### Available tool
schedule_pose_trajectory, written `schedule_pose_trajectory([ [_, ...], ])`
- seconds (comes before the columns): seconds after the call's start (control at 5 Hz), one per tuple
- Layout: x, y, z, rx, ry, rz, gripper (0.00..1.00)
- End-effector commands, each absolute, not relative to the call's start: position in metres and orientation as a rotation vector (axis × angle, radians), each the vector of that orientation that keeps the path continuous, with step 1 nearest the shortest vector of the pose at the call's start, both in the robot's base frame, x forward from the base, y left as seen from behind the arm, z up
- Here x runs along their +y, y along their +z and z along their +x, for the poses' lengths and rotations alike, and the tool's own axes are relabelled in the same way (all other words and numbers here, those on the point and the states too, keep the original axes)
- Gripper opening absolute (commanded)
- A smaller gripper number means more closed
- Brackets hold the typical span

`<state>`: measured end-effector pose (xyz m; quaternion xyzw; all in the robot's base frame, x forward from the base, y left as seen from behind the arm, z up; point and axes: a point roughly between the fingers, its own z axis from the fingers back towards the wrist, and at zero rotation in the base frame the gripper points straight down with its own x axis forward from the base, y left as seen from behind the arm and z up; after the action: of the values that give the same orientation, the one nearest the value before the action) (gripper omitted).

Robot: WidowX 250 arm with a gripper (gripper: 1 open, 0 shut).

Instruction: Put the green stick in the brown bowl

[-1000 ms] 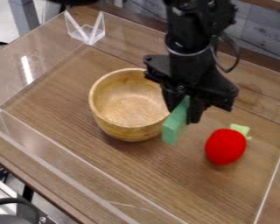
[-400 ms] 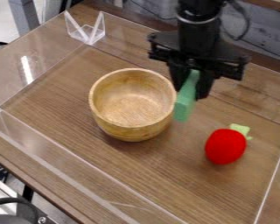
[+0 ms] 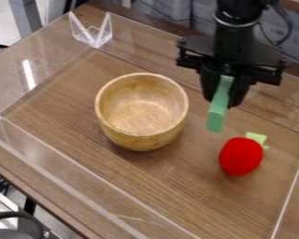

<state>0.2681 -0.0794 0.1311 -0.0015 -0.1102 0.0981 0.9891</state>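
COUNT: 1 flat light-green rectangular stick (image 3: 220,105), 1 round light-brown wooden bowl (image 3: 141,111), 1 red strawberry-like toy (image 3: 243,155) | ARM: black, pointing steeply down over wooden desk (image 3: 139,187) | FINGERS (image 3: 224,90): pinching stick's top; stick hangs clear, right of bowl

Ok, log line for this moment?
gripper: shut on stick | stick: hanging clear of table, right of bowl | bowl: empty | step: not yet over bowl

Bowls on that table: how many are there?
1. The brown bowl sits on the wooden table, left of the gripper holding the green stick. Nothing seems to hide another.
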Motion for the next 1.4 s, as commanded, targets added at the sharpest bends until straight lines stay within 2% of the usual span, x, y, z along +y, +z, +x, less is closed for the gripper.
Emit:
schedule_pose_trajectory([
  [0.0,-0.085,0.144,0.276,-0.262,0.217,-0.018,0.0],
  [0.4,-0.064,0.127,0.294,-0.253,0.163,-0.027,0.0],
  [1.2,-0.07,0.146,0.302,-0.241,0.169,-0.032,0.0],
])
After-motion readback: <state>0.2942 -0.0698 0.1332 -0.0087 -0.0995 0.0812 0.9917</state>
